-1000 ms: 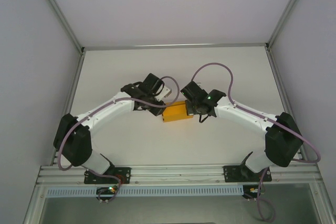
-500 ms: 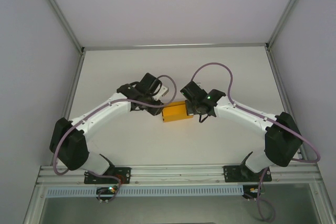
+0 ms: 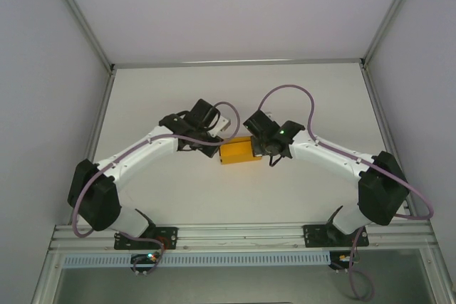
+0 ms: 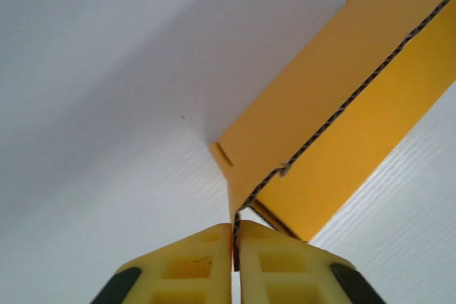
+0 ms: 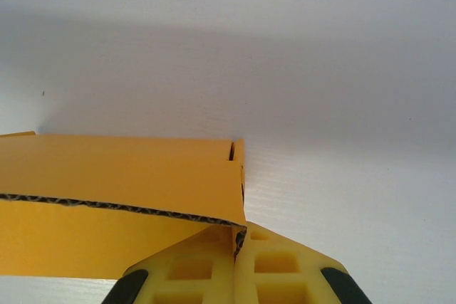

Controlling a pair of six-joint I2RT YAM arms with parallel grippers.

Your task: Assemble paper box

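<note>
The paper box (image 3: 237, 151) is a small orange-yellow card box lying on the white table between both arms. My left gripper (image 3: 216, 146) is at its left end; in the left wrist view its yellow fingers (image 4: 192, 265) are shut on a thin card edge of the paper box (image 4: 342, 126), which stretches up to the right. My right gripper (image 3: 262, 146) is at the box's right end; in the right wrist view its fingers (image 5: 285, 265) pinch the corner of a card wall of the paper box (image 5: 121, 176), which spreads to the left.
The white table (image 3: 235, 197) is ringed by pale walls, with a metal rail (image 3: 242, 236) along the near edge where the arm bases stand. Purple cables (image 3: 299, 90) loop above the right arm.
My left gripper has closed onto the box's left edge after shifting slightly up and left. The right gripper and the box have barely moved.
</note>
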